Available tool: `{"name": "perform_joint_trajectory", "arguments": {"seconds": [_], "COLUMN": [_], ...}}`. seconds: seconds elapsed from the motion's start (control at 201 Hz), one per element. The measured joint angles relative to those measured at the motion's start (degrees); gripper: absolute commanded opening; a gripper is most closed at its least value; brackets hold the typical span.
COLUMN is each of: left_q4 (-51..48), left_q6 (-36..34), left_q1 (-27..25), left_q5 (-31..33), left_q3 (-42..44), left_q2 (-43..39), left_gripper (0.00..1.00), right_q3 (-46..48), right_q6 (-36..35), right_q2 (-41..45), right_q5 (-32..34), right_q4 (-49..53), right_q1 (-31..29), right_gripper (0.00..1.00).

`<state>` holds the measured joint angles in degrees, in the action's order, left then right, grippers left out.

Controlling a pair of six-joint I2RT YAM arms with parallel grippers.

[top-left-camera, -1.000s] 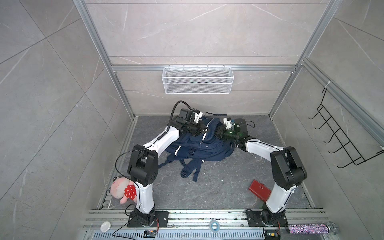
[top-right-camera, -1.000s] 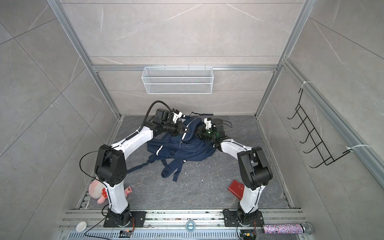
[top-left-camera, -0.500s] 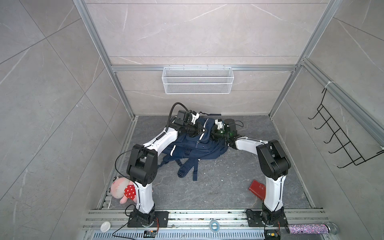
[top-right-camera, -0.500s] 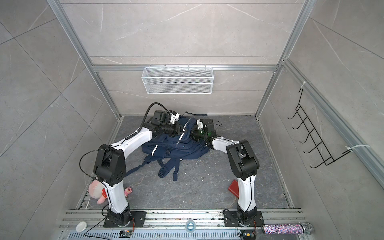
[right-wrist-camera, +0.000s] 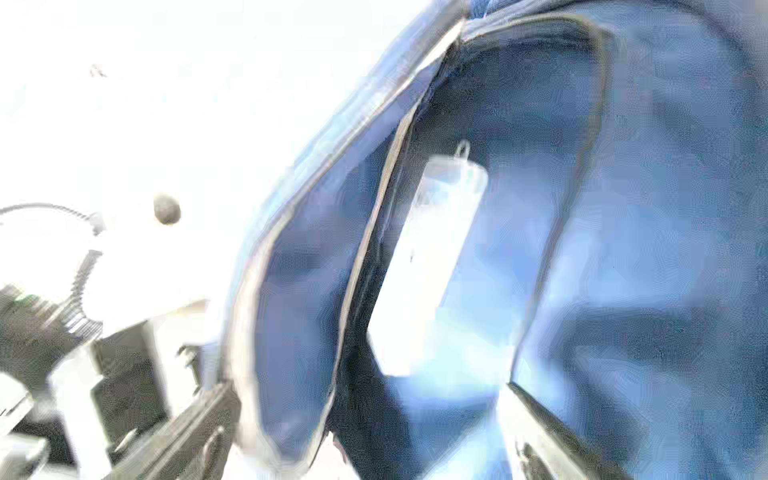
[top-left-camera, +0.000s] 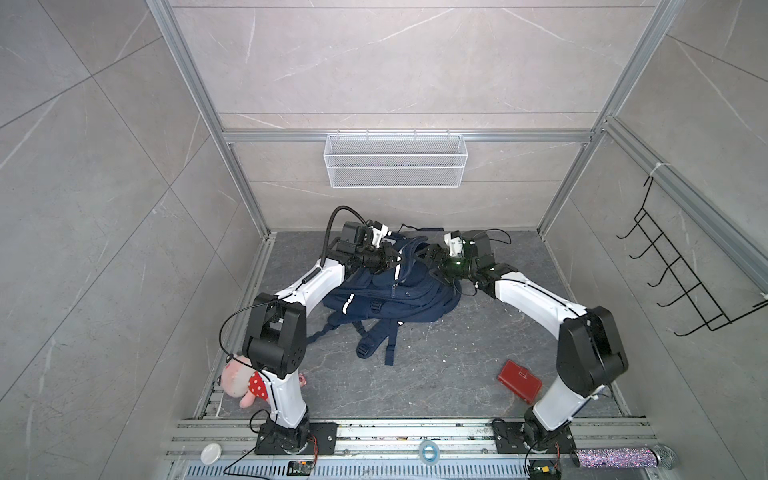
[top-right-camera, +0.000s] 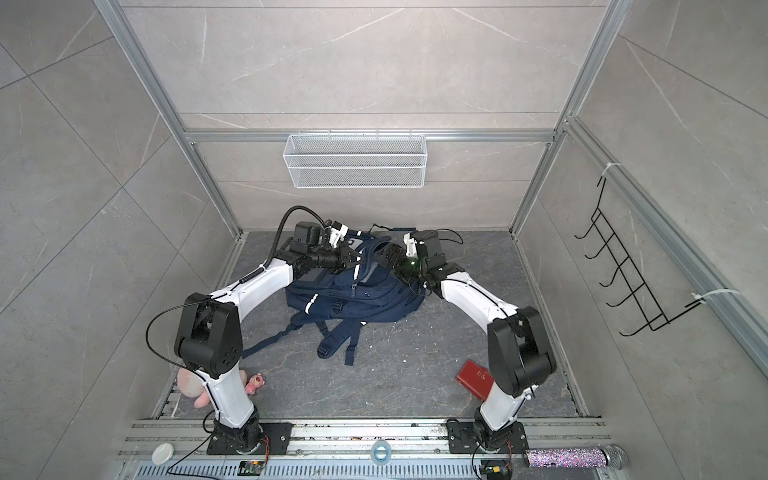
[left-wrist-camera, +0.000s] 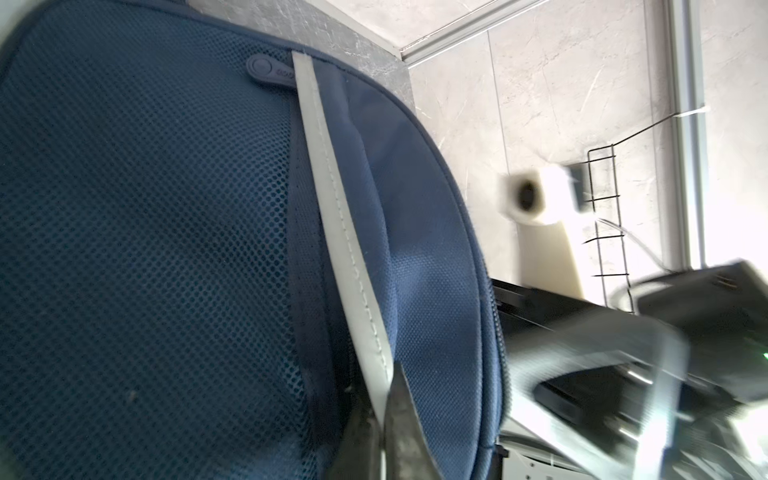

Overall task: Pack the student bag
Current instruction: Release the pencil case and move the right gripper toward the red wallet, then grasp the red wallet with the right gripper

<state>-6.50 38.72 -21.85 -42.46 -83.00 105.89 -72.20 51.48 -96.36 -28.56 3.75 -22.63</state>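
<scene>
The student bag point(top-left-camera: 399, 299) point(top-right-camera: 357, 297), a navy backpack with white stripes, lies on the floor near the back wall, straps toward the front. My left gripper point(top-left-camera: 388, 259) point(top-right-camera: 351, 257) point(left-wrist-camera: 386, 432) is shut on the bag's white stripe point(left-wrist-camera: 336, 216) and holds its upper flap up. My right gripper point(top-left-camera: 430, 253) point(top-right-camera: 386, 255) point(right-wrist-camera: 374, 436) stands open at the bag's open mouth point(right-wrist-camera: 478, 124), with nothing between its fingers. Inside the opening a pale, blurred rectangular thing with a zip pull point(right-wrist-camera: 432, 266) lies beyond the fingers.
A red wallet-like case point(top-left-camera: 519, 380) point(top-right-camera: 473, 378) lies on the floor by the right arm's base. A pink plush toy point(top-left-camera: 239, 380) sits behind the left arm's base. A white wire basket point(top-left-camera: 395, 166) hangs on the back wall, and a black hook rack point(top-left-camera: 681, 282) on the right wall.
The right gripper has gone from nearly shut to wide open at the bag's mouth, and its elbow swung in, then back out. The left gripper has kept its hold.
</scene>
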Motion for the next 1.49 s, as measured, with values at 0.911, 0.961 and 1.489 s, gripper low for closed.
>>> {"name": "perform_joint_trajectory", "arguments": {"seconds": [0.911, 0.961, 1.489], "left_q4": [-21.4, -22.2, -25.0], "left_q6": [-35.9, -36.0, -36.0], "left_q1": [-23.5, -25.0, -27.5], "left_q5": [17.1, 16.2, 15.2], "left_q3": [-2.6, -2.6, -3.5], "left_q2": [-9.6, -9.1, -4.4], "left_gripper": [0.89, 0.90, 0.89], "right_q3": [17.4, 19.4, 32.4], "right_q6": [-7.6, -7.6, -2.7], "right_q2": [23.3, 21.3, 16.1], "right_q5": [30.0, 30.3, 27.5], "right_q4": [58.7, 58.0, 44.1], "right_q1": [16.7, 17.9, 25.2], "right_gripper": [0.99, 0.99, 0.94]}}
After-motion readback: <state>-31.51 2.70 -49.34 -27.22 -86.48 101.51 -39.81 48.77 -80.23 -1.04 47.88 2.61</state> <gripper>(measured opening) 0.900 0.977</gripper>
